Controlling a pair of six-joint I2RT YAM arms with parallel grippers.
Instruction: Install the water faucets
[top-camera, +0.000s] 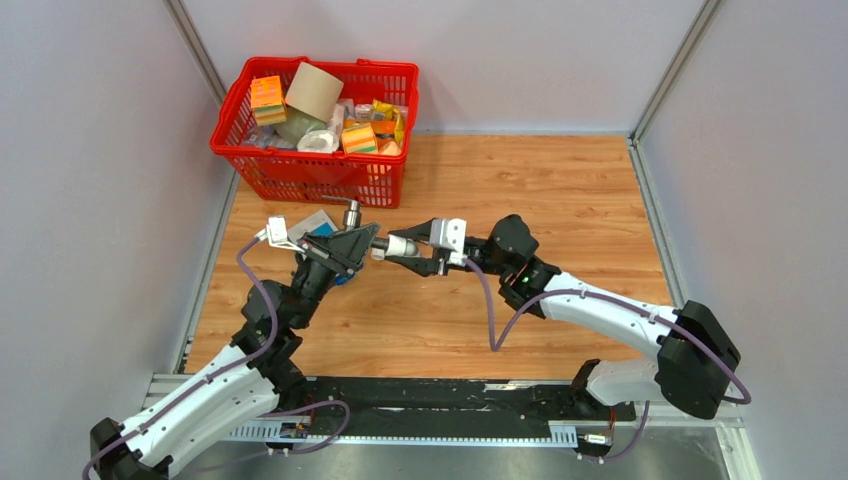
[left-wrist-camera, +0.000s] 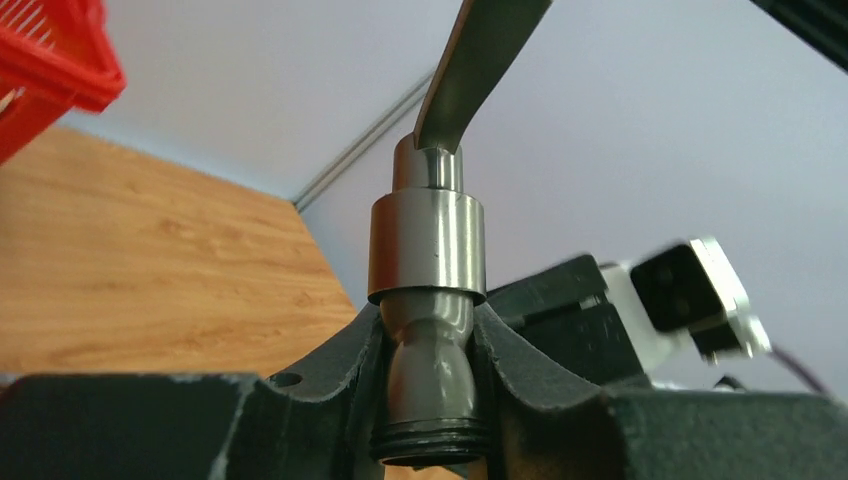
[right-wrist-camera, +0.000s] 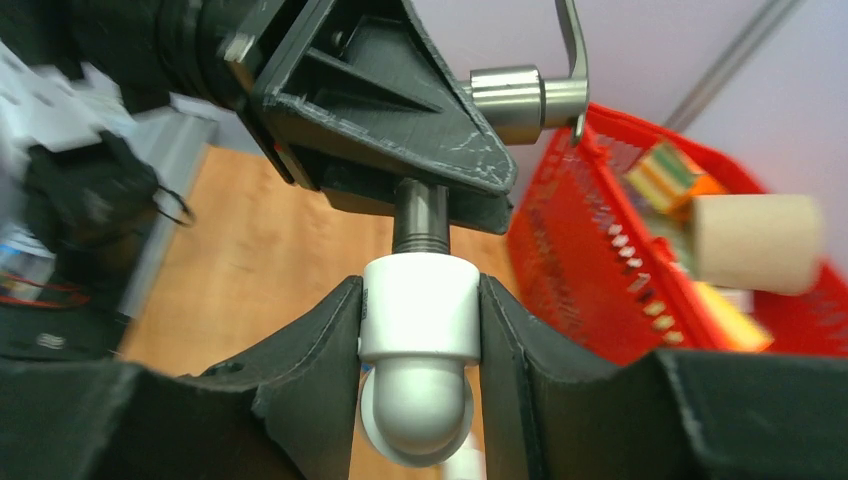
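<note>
Above the wooden table (top-camera: 560, 200), the left hand (left-wrist-camera: 428, 345) clamps a dark grey metal tap (left-wrist-camera: 428, 245) at its narrow waist. The right hand (right-wrist-camera: 420, 330) clamps a white plastic elbow fitting (right-wrist-camera: 418, 300) at the tap's thread. Both look rigid; the smooth metal may slip. A red plastic basket (top-camera: 320, 180) stands beyond.

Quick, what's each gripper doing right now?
Left gripper: closed on the grey faucet.
Right gripper: closed on the white elbow fitting.

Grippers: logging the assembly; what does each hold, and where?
Left gripper: grey faucet, by its narrow neck. Right gripper: white elbow, by its collar.
</note>
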